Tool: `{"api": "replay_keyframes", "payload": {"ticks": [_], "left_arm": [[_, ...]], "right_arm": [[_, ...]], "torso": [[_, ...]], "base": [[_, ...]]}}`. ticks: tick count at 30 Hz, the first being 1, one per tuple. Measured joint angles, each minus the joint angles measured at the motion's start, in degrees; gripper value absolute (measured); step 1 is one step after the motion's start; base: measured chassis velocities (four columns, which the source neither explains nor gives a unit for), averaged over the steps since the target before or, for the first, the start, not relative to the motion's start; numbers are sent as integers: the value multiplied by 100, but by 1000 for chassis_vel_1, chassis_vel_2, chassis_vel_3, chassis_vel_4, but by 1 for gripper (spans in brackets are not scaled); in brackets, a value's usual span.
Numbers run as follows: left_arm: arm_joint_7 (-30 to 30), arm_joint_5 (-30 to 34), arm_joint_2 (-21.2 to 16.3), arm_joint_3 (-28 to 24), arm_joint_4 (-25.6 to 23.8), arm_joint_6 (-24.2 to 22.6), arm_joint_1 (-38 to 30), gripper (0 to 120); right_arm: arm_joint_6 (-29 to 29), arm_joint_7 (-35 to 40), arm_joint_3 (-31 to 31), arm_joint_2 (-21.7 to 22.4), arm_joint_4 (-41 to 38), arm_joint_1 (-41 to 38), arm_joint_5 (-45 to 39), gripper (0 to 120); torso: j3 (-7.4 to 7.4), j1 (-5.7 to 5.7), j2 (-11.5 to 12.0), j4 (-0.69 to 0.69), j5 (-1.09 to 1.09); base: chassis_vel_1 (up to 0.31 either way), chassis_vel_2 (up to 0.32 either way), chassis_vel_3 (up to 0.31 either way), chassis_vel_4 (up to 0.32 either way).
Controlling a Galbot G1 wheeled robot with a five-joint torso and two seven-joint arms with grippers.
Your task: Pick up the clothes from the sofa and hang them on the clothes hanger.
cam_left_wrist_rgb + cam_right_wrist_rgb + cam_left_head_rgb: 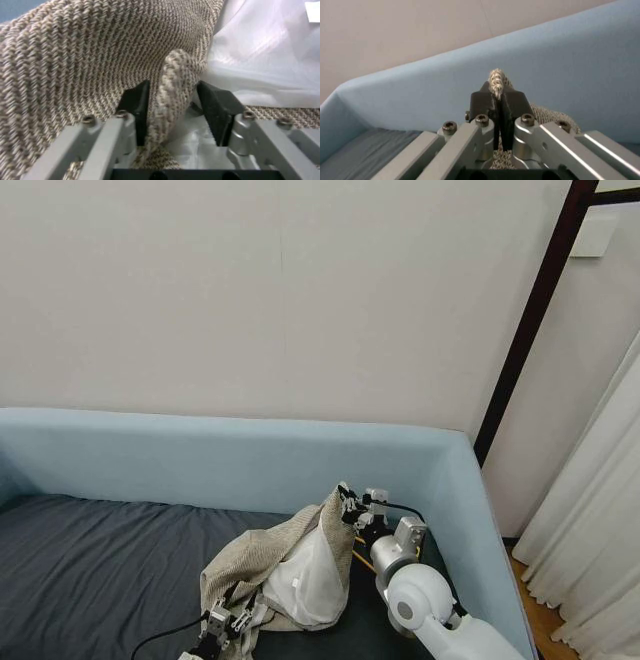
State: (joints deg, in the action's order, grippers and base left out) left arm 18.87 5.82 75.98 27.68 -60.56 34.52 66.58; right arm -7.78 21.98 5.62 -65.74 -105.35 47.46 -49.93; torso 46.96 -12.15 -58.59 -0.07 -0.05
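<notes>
Lifting stage of the hanging task. One knitted garment, beige with a white lining, sits bunched at the right end of the sofa, between the seat's front edge and its back right corner. The right hand is raised in front of the backrest near that corner. Its fingers are pressed together on the garment's top hem, a narrow strip of knit standing up between the pads, so the cloth hangs from it in a peak. The left hand is low at the seat's front edge, at the garment's lower border. Its fingers are apart and straddle an upright fold of knit: one pad touches the fold, the other stands just clear of it, so this grip appears not yet made. To do the step well, the left hand should probably close fully on the fold, taking the knit and not the slippery lining alone. Both hands should then rise together and spread apart, so that the garment hangs open and does not drag on the cushion. A shallow pinch on loose knit may slip under the garment's weight. Count: one garment, one sofa, two hands, one clamped and one open.
</notes>
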Motion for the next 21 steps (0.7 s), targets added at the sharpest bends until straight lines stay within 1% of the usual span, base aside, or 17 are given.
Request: {"api": "replay_keyframes", "payload": {"ticks": [2,3,5,7,8,10,11,13,14,16,17,18,19,21], "left_arm": [[0,27,-21,3,-23,4,16,27],[0,27,-21,3,-23,4,16,27],[-23,51,-42,4,-47,23,29,16],[-39,91,-59,9,-99,44,52,9],[-39,91,-59,9,-99,44,52,9],[-46,144,-84,11,-217,61,111,1],[-58,190,-112,12,-352,63,181,0],[-171,303,-268,19,-986,56,452,0],[-171,303,-268,19,-986,56,452,0],[-325,452,-508,67,-1748,74,690,0],[-364,528,-596,92,-1979,74,743,0],[-426,733,-787,140,-2414,57,828,0],[-426,733,-787,140,-2414,57,828,0],[-625,1361,-1287,267,-3236,-123,939,0]], "right_arm": [[1,5,2,-2,10,-3,6,0],[1,5,2,-2,10,-3,6,0],[6,18,2,-1,18,-7,16,0],[12,31,2,6,20,-14,22,0],[12,31,2,6,20,-14,22,0],[44,42,-2,15,20,-22,35,0],[80,51,-9,24,21,-31,44,0],[204,90,-51,82,-3,-77,56,0],[204,90,-51,82,-3,-77,56,0],[224,110,-124,208,-117,-131,46,0],[225,105,-153,254,-164,-151,45,0],[226,81,-212,347,-262,-200,42,0],[226,81,-212,347,-262,-200,42,0],[226,-2,-340,531,-461,-291,1,0]], "torso": [[0,0,0,0,0],[0,0,0,0,0],[0,0,0,0,0],[0,0,0,0,0],[0,0,0,0,0],[0,0,0,0,-1],[0,0,0,-1,0],[1,0,0,0,-1],[1,0,0,0,-1],[0,0,0,1,-1],[1,0,0,1,-1],[0,0,0,0,0],[0,0,0,0,0],[0,0,0,-1,0]], "base": [[0,0,0,0],[0,0,0,0],[0,0,0,0],[0,0,0,0],[0,0,0,0],[0,0,0,0],[0,0,0,0],[0,0,0,0],[0,0,0,0],[0,0,0,0],[0,0,0,0],[0,0,0,0],[0,0,0,0],[0,0,0,0]]}}
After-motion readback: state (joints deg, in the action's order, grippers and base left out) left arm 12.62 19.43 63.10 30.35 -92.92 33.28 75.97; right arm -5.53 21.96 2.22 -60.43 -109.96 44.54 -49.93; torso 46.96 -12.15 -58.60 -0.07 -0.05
